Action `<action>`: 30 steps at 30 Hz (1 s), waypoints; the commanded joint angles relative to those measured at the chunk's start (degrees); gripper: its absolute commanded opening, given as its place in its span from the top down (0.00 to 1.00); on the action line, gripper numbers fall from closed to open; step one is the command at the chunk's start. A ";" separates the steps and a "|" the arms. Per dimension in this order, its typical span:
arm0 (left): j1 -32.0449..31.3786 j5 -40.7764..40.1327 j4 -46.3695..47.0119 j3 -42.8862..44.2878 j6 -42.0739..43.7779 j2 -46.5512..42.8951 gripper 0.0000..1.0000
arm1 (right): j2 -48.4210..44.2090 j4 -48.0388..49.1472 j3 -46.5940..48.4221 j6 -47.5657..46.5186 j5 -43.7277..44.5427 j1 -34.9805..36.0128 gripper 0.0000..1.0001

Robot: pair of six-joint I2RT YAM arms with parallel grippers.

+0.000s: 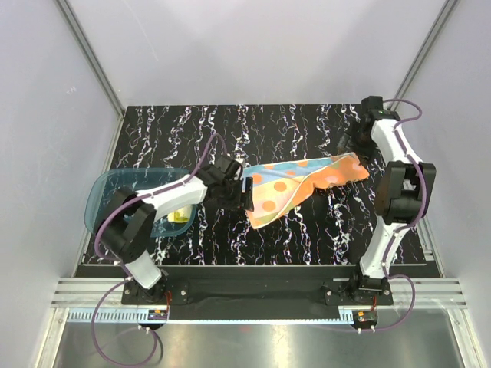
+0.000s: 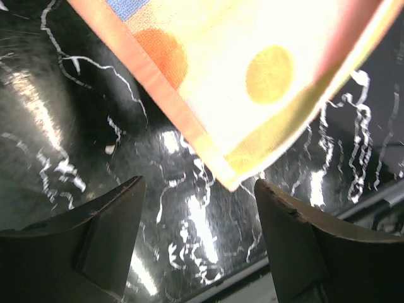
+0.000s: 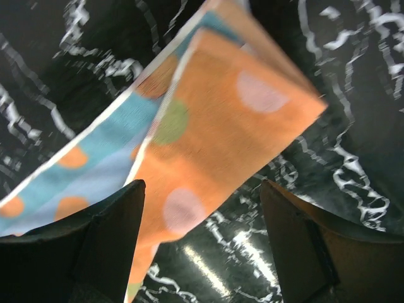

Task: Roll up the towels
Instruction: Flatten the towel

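An orange towel [image 1: 295, 188] with light blue patches and dots lies loosely folded across the middle of the dark marbled table. In the left wrist view its near corner [image 2: 252, 76] points down toward the gap between my fingers. My left gripper [image 1: 247, 193] [image 2: 199, 183] is open at the towel's left edge and holds nothing. My right gripper [image 1: 354, 144] [image 3: 202, 183] hovers open over the towel's far right end [image 3: 221, 139], its fingers apart from the cloth. A small yellow towel [image 1: 181, 215] sits rolled in the tray, partly hidden by my left arm.
A translucent blue tray [image 1: 103, 188] stands at the table's left side under my left arm. White walls with metal posts close in the back and both sides. A metal rail runs along the near edge.
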 commanded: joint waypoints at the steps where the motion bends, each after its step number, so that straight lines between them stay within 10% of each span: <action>1: -1.10 -2.13 3.72 2.06 -1.60 2.80 0.26 | 3.93 -3.61 6.11 -2.87 5.12 -2.08 0.20; 14: -4.71 -1.52 10.75 -6.81 -3.27 1.67 0.27 | 24.84 -10.38 29.40 -1.91 6.89 -3.41 0.32; 30: -5.33 -0.37 14.01 -7.87 -3.10 5.27 0.27 | 26.97 -8.27 26.95 -0.68 6.80 -3.23 0.54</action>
